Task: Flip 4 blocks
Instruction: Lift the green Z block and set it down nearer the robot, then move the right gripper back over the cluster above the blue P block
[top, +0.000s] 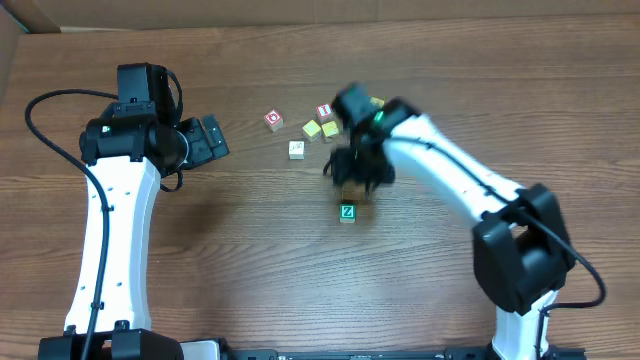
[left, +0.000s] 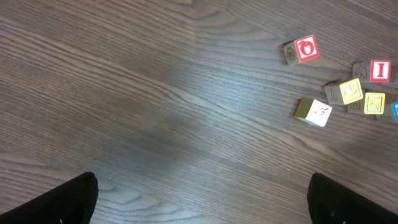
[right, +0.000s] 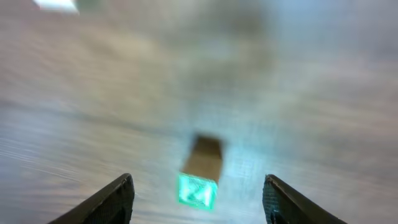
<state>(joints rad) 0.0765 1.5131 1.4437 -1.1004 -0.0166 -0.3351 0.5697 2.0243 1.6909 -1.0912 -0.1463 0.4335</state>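
Note:
The green "Z" block (top: 347, 212) lies on the table by itself, in front of the cluster. My right gripper (top: 355, 172) hovers blurred just behind and above it. In the right wrist view the Z block (right: 199, 186) sits between my open fingers, touching neither; the right gripper (right: 199, 204) holds nothing. The red "O" block (top: 274, 121) and the whitish block (top: 296, 150) lie at the cluster's left. My left gripper (top: 212, 140) is open and empty, well left of them. In the left wrist view the O block (left: 301, 50) and the whitish block (left: 314, 112) show; two yellow cubes, another red one and a blue sliver (left: 395, 111) show toward the right edge.
Two yellow cubes (top: 312, 128) (top: 330, 130) and a red "1" cube (top: 324, 111) sit close together behind the right gripper. The right arm (top: 450, 170) reaches in from the lower right. The left arm (top: 110, 220) stands along the table's left side.

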